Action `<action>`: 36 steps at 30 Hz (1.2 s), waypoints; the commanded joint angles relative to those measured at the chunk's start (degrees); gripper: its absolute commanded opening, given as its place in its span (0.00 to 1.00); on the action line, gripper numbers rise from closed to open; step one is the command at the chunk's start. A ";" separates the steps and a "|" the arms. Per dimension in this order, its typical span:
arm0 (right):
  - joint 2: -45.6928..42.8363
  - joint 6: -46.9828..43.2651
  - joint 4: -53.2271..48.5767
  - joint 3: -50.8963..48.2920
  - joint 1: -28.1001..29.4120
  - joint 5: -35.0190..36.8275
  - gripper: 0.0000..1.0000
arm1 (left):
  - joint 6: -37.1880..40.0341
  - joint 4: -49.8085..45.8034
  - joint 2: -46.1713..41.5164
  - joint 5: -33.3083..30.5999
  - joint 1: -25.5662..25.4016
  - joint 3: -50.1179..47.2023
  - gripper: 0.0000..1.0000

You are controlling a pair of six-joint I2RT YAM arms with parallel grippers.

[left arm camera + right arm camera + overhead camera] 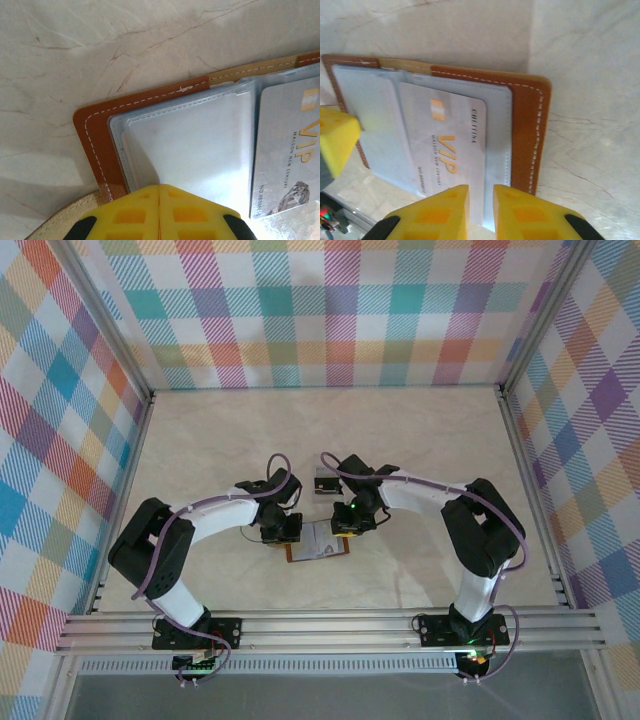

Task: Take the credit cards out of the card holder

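Observation:
The card holder [318,546] lies open and flat on the table, brown leather [525,125] framing clear inner sleeves [190,145]. A pale silver credit card [445,145] with gold "VIP" lettering sits in the right-hand sleeve; the same card [290,150] is at the right of the left wrist view. My left gripper [159,186] is shut, its tip down on the left sleeve, with nothing between the fingers. My right gripper [481,192] is open by a narrow gap, hovering over the near edge of the card and its sleeve. Both grippers are over the holder: left [281,530], right [348,523].
A small pale flat thing [325,482] lies on the table just behind the right gripper. The marble-patterned tabletop [330,430] stretches back to checked walls. A metal rail [330,625] runs along the near edge by the arm bases.

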 commanded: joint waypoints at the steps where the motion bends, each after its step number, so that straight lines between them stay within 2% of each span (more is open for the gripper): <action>1: -1.43 1.61 2.04 -0.50 -0.06 -2.77 0.22 | 0.52 -4.22 -2.56 0.54 -0.45 0.95 0.08; 10: -0.13 2.87 3.91 -1.51 -0.17 -3.48 0.28 | -3.00 -1.31 -0.43 5.17 -4.29 4.44 0.07; 19: -0.27 2.84 3.73 -2.43 -0.36 -2.72 0.33 | -4.26 -1.13 4.78 3.71 -7.07 7.63 0.06; 28: -5.42 3.95 4.56 -6.83 -2.89 -0.15 0.37 | -3.68 -2.49 7.67 0.65 -7.13 7.41 0.05; 31: -5.60 3.84 6.43 -8.43 -4.16 -1.82 0.37 | -3.71 -2.19 7.74 0.51 -7.11 7.04 0.05; 36: -3.60 4.19 11.60 -9.58 -5.06 -8.48 0.35 | -3.63 -2.23 8.08 0.35 -7.16 7.09 0.04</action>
